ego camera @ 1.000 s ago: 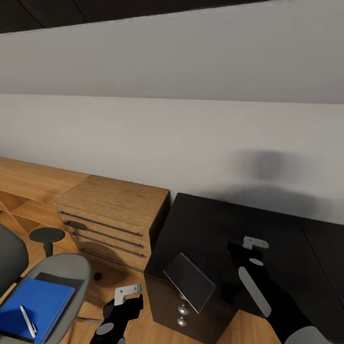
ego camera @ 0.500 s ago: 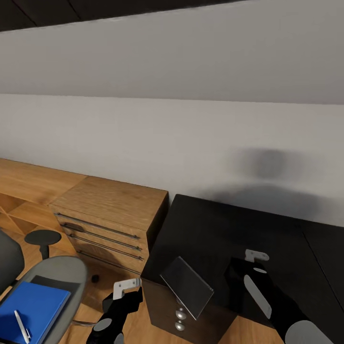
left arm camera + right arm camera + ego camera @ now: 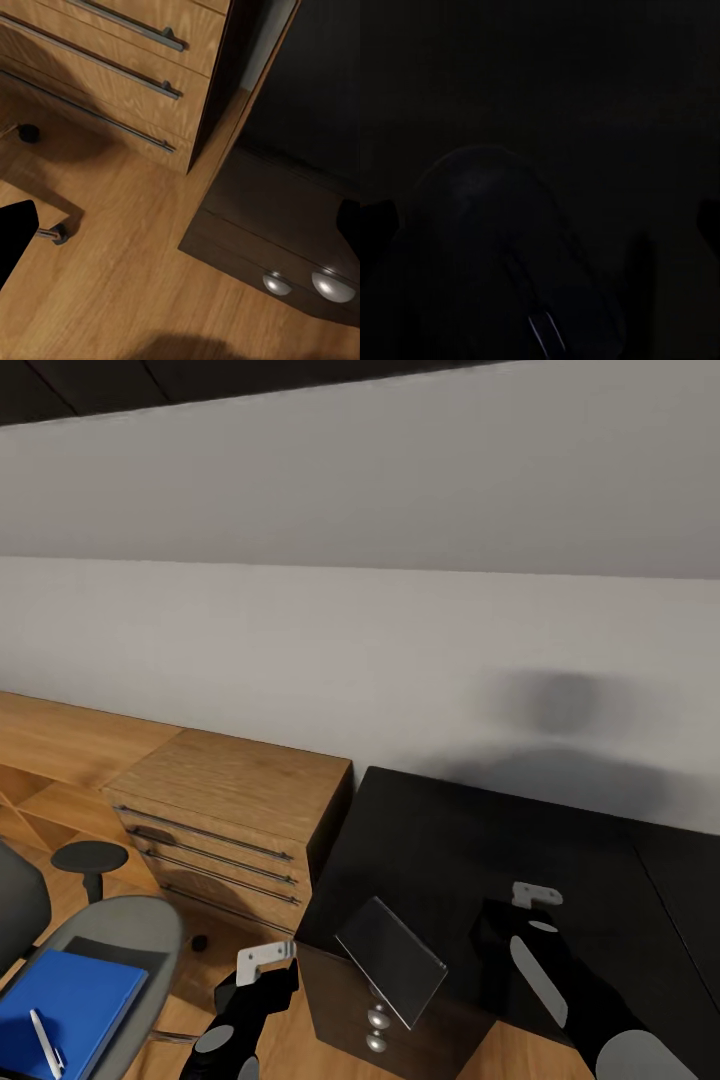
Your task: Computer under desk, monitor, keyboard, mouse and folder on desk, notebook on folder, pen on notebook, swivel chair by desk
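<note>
My right claw (image 3: 497, 922) hangs over the counter (image 3: 560, 840), fingers spread around the mouse (image 3: 502, 255). Notebook (image 3: 391, 960) overhangs counter's front edge. Left claw (image 3: 262, 988): open and empty. Folder (image 3: 65, 1000) and pen (image 3: 42, 1042) on swivel chair (image 3: 140, 925), left of counter.

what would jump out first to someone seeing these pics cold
Probably the bright blue folder with a white pen lying on it, on the grey swivel chair at lower left of the head view. Next, the grey notebook overhanging the corner of the glossy black desk, beside a light wooden chest. In the right wrist view, a dark mouse sits close before the camera.
</note>
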